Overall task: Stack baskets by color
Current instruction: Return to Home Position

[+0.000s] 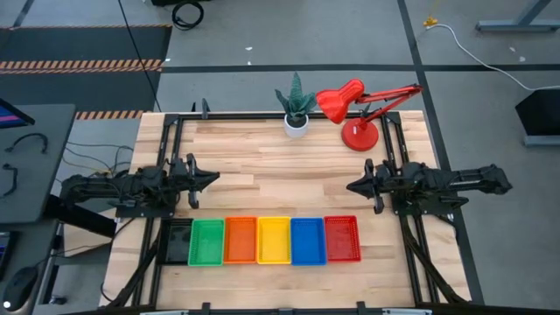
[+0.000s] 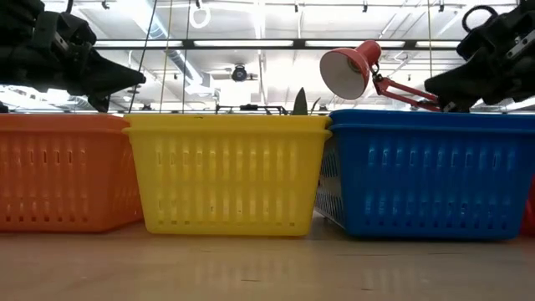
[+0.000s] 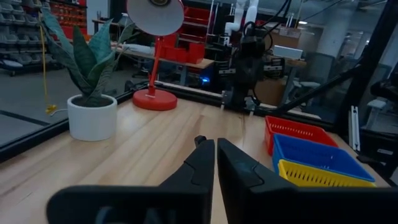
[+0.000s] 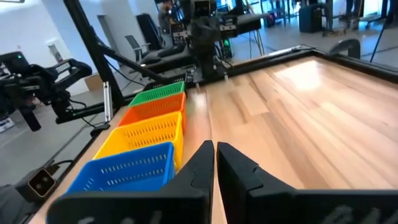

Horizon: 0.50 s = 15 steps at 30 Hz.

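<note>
Along the table's (image 1: 262,166) near edge the baskets (image 1: 274,240) sit in a touching row. Left hand (image 1: 214,178) and right hand (image 1: 350,185), fingers together and empty, hover mid-table (well clear); only a low swing could nudge a stack askew.

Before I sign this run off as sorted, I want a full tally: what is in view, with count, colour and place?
baskets: six colours in one touching row along the table edge farthest from the lamp, from the left arm's side: black basket, green basket, orange basket, yellow basket, blue basket, red basket; number stacked per colour unclear
plant: one, green in a white pot, far edge
desk lamp: one, red, beside the plant
table: one, light wood
left gripper: one, dark, left side, jaws shut, empty
right gripper: one, dark, right side, jaws shut, empty
</note>
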{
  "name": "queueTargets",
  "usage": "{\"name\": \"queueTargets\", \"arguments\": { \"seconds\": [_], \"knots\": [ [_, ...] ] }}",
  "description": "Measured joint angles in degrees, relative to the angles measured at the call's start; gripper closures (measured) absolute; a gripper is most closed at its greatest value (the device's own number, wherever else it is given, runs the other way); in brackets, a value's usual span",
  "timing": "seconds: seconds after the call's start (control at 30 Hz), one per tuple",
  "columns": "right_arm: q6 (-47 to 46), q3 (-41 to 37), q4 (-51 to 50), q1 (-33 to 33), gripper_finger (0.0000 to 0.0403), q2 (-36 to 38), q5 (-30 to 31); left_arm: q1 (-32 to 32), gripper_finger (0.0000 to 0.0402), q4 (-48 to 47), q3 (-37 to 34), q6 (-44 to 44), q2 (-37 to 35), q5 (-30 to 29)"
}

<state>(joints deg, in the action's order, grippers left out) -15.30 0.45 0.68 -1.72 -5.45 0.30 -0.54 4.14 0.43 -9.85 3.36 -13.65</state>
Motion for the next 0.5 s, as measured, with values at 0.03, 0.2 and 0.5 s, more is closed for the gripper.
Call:
{"name": "queueTargets", "arguments": {
  "seconds": [0.03,0.2,0.5],
  "knots": [
    [-0.29,0.0,0.01,0.0,0.0377,-0.3,0.0,0.0,0.0374,0.1,0.0,0.02,0.0,-0.02],
    [-0.14,0.0,0.03,0.0,0.0376,-0.94,0.02,0.0,0.0368,0.19,-0.02,0.04,0.0,-0.02],
    [-0.07,0.0,0.06,0.0,0.0376,-0.92,0.02,0.0,0.0378,0.22,-0.02,0.03,0.0,-0.02]
  ]
}}
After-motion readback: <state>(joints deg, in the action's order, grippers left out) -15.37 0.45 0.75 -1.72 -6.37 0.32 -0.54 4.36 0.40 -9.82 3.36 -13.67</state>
